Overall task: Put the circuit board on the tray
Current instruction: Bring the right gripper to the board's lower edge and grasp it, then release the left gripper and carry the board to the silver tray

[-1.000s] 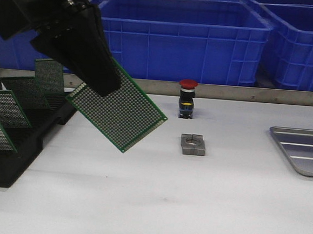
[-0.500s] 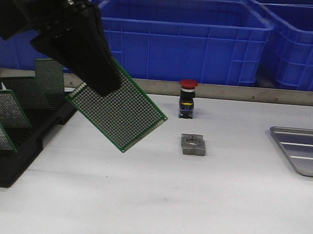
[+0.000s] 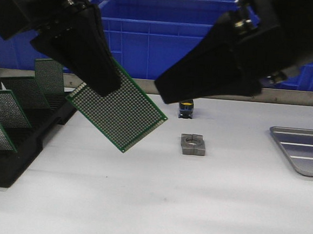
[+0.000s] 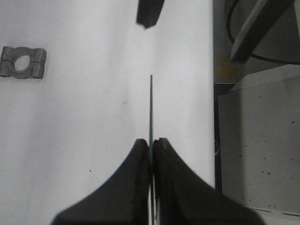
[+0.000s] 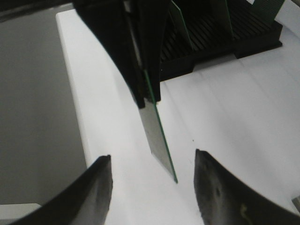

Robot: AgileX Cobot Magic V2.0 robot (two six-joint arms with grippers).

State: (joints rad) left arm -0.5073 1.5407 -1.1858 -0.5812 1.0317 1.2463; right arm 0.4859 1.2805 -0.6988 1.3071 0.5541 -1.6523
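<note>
My left gripper is shut on one corner of a green perforated circuit board and holds it tilted above the table, left of centre. In the left wrist view the board stands edge-on between the closed jaws. My right gripper is open and empty, and its tips reach to just right of the board. In the right wrist view the board's lower corner hangs between and beyond the spread fingertips. The silver-grey ribbed tray lies at the table's right edge, empty in the part that shows.
A black slotted rack with several upright green boards stands at the left. A grey metal clamp block lies mid-table. A push-button's base shows behind it, its cap hidden by my right arm. Blue bins line the back.
My right arm has swung in from the right edge across the middle, its open tips now close to the board and covering the red button cap. The left gripper and board have not moved.
</note>
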